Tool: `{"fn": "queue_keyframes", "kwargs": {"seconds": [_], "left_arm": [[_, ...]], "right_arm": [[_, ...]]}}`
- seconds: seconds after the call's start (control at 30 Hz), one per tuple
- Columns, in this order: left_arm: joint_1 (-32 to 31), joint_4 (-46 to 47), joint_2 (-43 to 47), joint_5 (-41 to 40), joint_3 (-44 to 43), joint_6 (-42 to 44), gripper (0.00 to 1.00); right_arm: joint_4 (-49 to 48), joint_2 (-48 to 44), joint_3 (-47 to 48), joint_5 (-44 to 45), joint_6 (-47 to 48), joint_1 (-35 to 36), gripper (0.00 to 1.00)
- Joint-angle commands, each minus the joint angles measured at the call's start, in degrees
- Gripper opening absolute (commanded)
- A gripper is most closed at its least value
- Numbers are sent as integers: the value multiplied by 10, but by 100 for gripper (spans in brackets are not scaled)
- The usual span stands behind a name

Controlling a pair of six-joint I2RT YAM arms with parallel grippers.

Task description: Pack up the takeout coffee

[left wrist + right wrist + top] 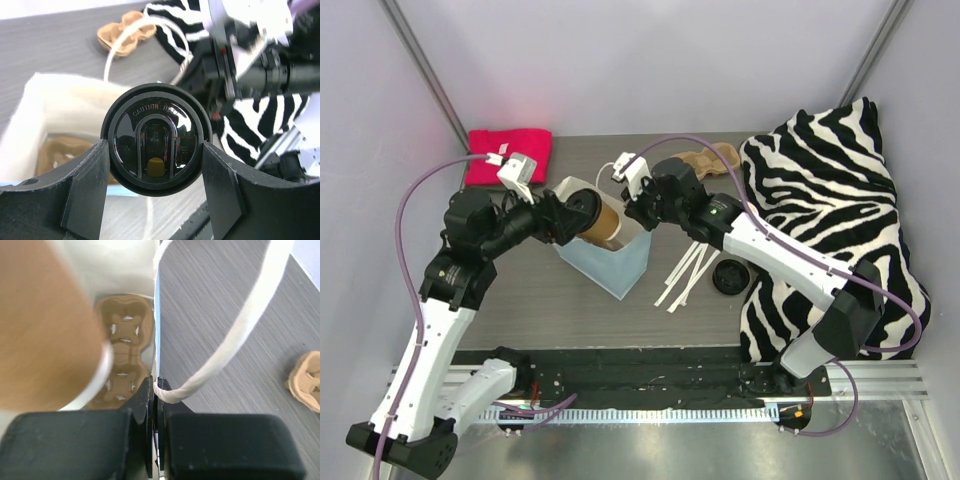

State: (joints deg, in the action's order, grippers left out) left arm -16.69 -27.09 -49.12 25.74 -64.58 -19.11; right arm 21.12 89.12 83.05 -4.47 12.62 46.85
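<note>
The takeout coffee [597, 218], a tan cup with a black lid [156, 139], lies tilted over the mouth of the light blue paper bag [615, 265]. My left gripper [570, 216] is shut on it, one finger [85, 190] on each side of the lid. The cup's tan wall [45, 330] fills the left of the right wrist view. My right gripper [156, 390] is shut on the bag's top edge, beside the white handle [235, 335]. A brown pulp carrier [122, 352] lies on the bag's floor.
A second pulp carrier [705, 160] lies at the back. A loose black lid [731, 276] and white strips [685, 275] lie to the right of the bag. A zebra cloth [830, 200] covers the right side. A red cloth [508, 155] lies at the back left.
</note>
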Motion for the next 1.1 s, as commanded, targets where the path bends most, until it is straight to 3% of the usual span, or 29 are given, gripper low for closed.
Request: {"fn": "queue_keyframes", "kwargs": {"seconds": [0.0, 0.17, 0.4, 0.47, 0.57, 0.83, 0.9, 1.07], "left_arm": [[3, 71, -13, -38, -52, 3, 16], [4, 26, -44, -33, -103, 43, 16], [4, -101, -29, 35, -136, 286, 13], [4, -129, -28, 62, -150, 314, 12], [3, -145, -31, 38, -167, 322, 10], [10, -144, -96, -83, -267, 240, 9], [30, -167, -129, -134, -282, 244, 8], [107, -216, -205, -110, -278, 247, 11]], "right_arm": [[1, -11, 16, -34, -2, 5, 1], [-8, -12, 26, -47, 40, 8, 1], [-8, -47, 5, -125, 165, 5, 1], [8, -58, -1, -148, 200, 0, 1], [44, -59, 9, -158, 225, -9, 1], [152, -47, 34, -152, 273, -28, 1], [167, -53, 34, -154, 286, -34, 1], [176, -61, 36, -157, 298, -39, 1]]}}
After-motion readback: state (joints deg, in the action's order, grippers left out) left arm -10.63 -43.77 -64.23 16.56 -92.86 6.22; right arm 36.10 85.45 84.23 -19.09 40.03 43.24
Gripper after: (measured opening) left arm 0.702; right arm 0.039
